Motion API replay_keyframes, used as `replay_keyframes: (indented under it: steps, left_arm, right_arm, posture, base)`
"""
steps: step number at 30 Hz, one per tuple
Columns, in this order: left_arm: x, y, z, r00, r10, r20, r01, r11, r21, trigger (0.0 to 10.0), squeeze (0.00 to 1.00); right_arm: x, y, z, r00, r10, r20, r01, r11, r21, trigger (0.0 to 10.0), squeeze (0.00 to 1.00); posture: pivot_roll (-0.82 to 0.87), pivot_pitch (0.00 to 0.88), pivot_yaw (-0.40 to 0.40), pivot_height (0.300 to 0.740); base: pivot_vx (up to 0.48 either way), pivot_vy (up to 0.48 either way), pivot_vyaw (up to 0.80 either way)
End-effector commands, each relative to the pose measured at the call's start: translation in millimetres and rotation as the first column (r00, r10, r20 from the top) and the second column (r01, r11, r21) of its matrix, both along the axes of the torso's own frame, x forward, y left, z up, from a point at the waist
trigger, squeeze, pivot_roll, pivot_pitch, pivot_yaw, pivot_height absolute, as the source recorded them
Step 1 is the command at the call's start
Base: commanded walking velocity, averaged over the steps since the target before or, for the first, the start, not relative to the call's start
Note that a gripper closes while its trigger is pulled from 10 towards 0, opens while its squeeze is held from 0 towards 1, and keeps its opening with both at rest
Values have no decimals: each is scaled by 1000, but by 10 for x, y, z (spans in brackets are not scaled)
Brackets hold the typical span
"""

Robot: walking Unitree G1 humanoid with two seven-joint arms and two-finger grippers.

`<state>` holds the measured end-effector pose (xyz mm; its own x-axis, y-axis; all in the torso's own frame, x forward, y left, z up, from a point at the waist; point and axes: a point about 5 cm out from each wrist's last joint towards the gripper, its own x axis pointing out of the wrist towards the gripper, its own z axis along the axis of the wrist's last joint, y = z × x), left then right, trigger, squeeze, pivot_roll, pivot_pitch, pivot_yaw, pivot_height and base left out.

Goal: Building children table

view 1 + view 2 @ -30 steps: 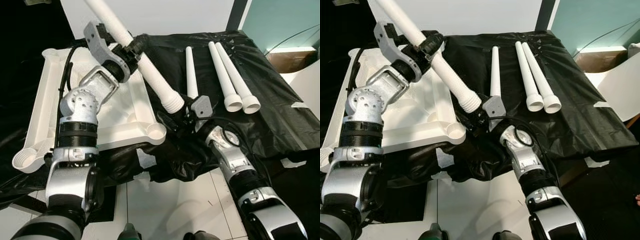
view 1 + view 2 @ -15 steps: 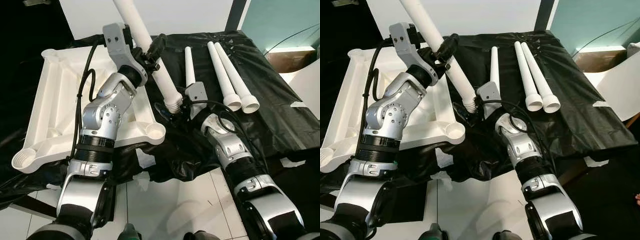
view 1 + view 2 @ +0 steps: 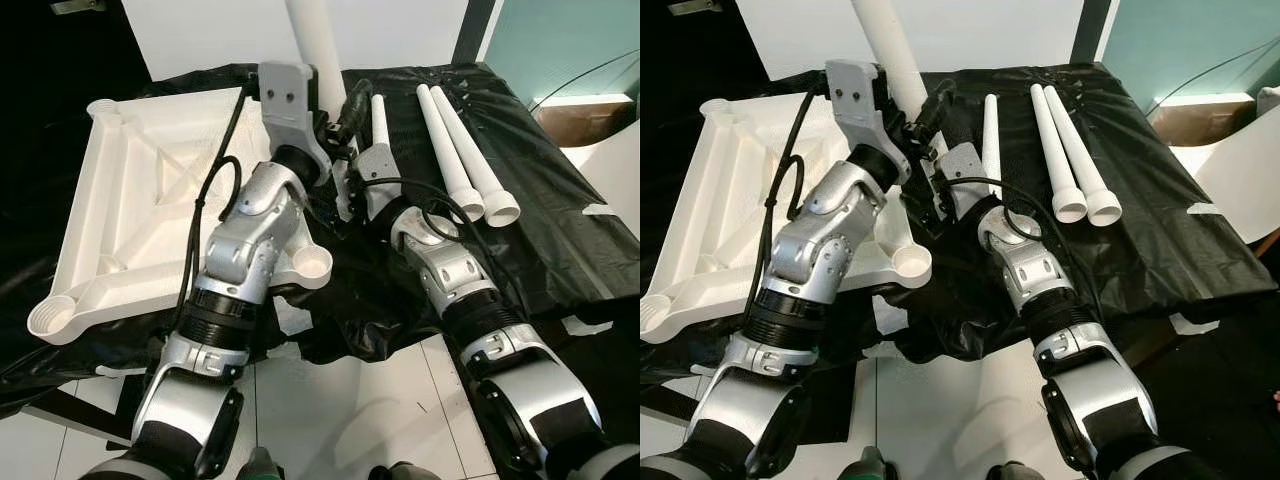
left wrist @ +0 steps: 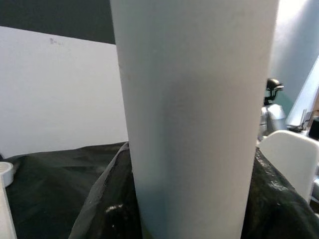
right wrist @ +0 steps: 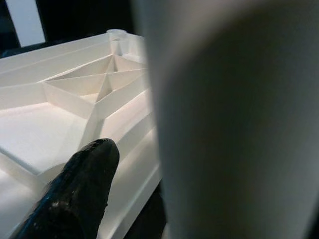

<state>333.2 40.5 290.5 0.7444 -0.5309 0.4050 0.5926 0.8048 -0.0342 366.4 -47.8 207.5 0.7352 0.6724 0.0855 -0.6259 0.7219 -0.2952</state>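
Observation:
A white table leg (image 3: 308,30) stands almost upright, and my left gripper (image 3: 335,105) is shut on it partway up. In the left wrist view the leg (image 4: 194,114) is close against the camera. My right gripper (image 3: 345,195) is at the leg's lower end, which hangs just past the right edge of the upturned white tabletop (image 3: 150,200). A corner socket (image 3: 312,262) of the tabletop sits below my left forearm. In the right wrist view the leg (image 5: 239,124) is right beside the tabletop's ribs (image 5: 94,84).
Three more white legs (image 3: 380,130) (image 3: 445,140) (image 3: 480,160) lie side by side on the black plastic sheet (image 3: 540,230). A white chair (image 3: 610,170) stands at the right. White floor tiles (image 3: 350,410) lie in front of the table.
My left arm has swung the leg from a slant to nearly upright and carried it right. My right arm has moved up and in toward the leg's lower end.

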Motion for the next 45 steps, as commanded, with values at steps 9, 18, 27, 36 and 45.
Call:
replay_keyframes:
  steps: [9, 18, 27, 36, 45]
  left_arm:
    - [-52, -154, 7, 998, -52, 23, 52, 999, 14, 10000, 0]
    - [-39, -152, 3, 998, -53, 23, 53, 998, 29, 10000, 0]
    - [-84, -96, -13, 980, -196, 39, 191, 975, 118, 10000, 576]
    - [-188, 59, 51, 902, -427, 69, 402, 887, 226, 10000, 0]
    - [-220, 252, 122, 847, -530, 33, 500, 817, 287, 10000, 0]
  right_arm:
    - [-66, 140, 89, 995, 70, 65, -68, 997, -28, 0, 0]
    - [-51, 95, 51, 998, 47, 29, -46, 999, -11, 0, 0]
    - [-1, -31, 69, 998, 62, -4, -62, 998, -24, 10000, 0]
    - [-5, -149, 101, 984, 175, -33, -177, 982, -64, 10000, 0]
    - [-29, -278, 109, 963, 263, -59, -268, 958, -102, 10000, 0]
  posture:
    - [125, 2, 12, 740]
    - [120, 7, 14, 740]
    - [114, 17, 11, 740]
    - [102, 21, 6, 740]
    - [94, 21, 5, 740]
  base:
    - [0, 0, 0]
    - [0, 0, 0]
    - [0, 0, 0]
    - [0, 0, 0]
    - [0, 0, 0]
